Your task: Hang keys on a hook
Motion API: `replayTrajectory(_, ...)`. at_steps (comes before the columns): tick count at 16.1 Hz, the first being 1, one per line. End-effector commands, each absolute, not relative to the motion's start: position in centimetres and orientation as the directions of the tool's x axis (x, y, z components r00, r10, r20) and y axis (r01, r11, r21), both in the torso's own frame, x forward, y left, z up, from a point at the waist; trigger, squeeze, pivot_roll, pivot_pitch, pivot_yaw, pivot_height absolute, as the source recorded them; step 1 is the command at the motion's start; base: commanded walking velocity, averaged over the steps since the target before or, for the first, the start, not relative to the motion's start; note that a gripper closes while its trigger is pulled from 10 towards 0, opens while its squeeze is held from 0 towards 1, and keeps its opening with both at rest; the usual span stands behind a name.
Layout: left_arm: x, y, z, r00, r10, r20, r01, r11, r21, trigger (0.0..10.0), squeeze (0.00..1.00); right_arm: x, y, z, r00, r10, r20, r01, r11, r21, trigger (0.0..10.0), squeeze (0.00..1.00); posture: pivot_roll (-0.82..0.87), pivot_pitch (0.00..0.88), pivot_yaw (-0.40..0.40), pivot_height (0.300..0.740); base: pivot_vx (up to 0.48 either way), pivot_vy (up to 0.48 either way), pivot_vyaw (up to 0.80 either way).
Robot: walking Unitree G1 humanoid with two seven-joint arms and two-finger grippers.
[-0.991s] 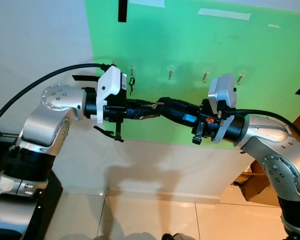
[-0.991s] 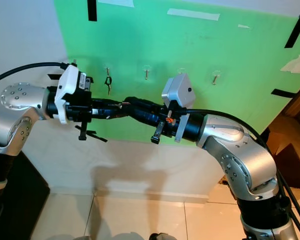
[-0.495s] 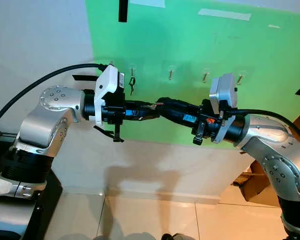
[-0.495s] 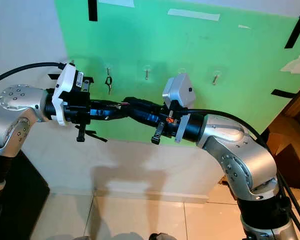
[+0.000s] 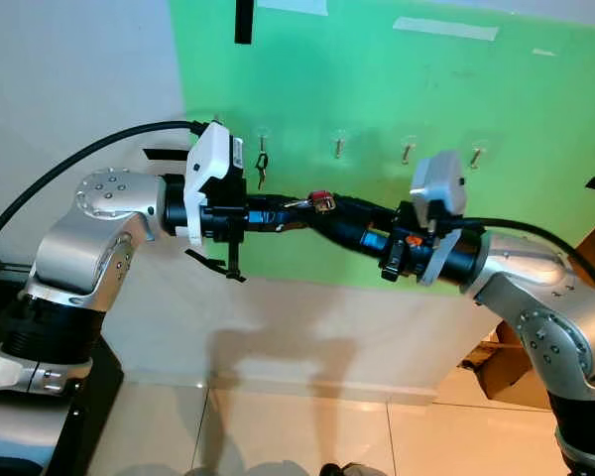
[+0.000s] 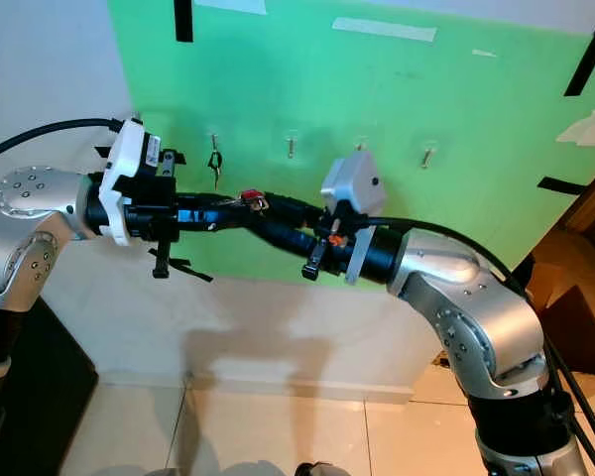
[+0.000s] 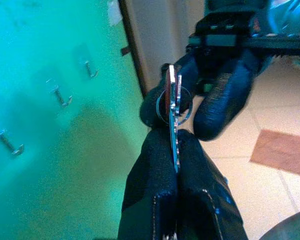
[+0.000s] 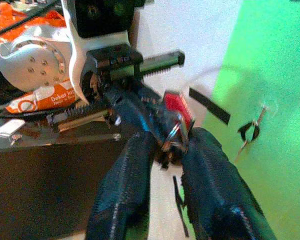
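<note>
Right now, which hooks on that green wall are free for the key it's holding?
The three hooks right of the hung keys look bare. It is crowded before the wall, where the left gripper and right gripper meet around the red-tagged key.

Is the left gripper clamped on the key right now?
Yes: in the left wrist view the left gripper fingers are pressed together on the key blade.

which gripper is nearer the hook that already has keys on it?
Left. The left gripper sits just below and to the right of the occupied hook, jaws shut on the red-tagged key. The right gripper meets that key from farther right.
</note>
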State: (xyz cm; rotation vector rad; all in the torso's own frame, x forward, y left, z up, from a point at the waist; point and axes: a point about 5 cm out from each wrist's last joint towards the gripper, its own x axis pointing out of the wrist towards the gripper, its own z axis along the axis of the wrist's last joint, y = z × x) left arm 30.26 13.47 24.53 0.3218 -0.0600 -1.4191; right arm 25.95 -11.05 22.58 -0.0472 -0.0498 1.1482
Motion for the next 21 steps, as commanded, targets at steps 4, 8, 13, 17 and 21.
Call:
replayTrajectory(4, 31.1, 13.9, 25.4, 0.238, -0.956, -0.17, 0.932, 0.175, 0.318, 0.0, 0.0, 25.7, -12.8, 21.8, 0.467, 0.884, -0.034, -0.884, 0.465, -0.039, 10.0, 1.0, -0.04, 0.0, -0.055, 0.74, 0.0, 0.0, 0.0)
replayTrajectory(8, 33.3, 13.8, 22.9, 0.412, -0.86, -0.302, 0.892, 0.314, 0.324, 1.8, 0.0, 24.9, -12.8, 21.2, 0.487, 0.872, -0.047, -0.873, 0.487, -0.02, 10.0, 1.0, -0.04, 0.0, -0.049, 0.74, 0.0, 0.0, 0.0)
replayTrajectory(13, 33.5, 13.9, 18.9, 0.392, -0.748, -0.536, 0.911, 0.233, 0.34, 0.0, 0.0, 24.2, -12.4, 19.1, 0.56, 0.819, -0.127, -0.826, 0.564, -0.004, 10.0, 1.0, -0.05, 0.0, -0.026, 0.74, 0.0, 0.0, 0.0)
replayTrajectory(17, 34.9, 13.3, 20.5, 0.448, -0.781, -0.436, 0.887, 0.325, 0.328, 0.0, 0.0, 25.0, -11.4, 19.4, 0.649, 0.759, -0.052, -0.76, 0.65, -0.011, 10.0, 1.0, -0.05, 0.0, -0.026, 0.74, 0.0, 0.0, 0.0)
replayTrajectory(21, 36.9, 12.0, 22.5, 0.536, -0.806, -0.25, 0.843, 0.499, 0.201, 0.0, 0.0, 25.8, -10.2, 19.9, 0.752, 0.657, 0.056, -0.659, 0.75, 0.052, 10.0, 1.0, -0.05, 0.0, -0.03, 0.74, 0.0, 0.0, 0.0)
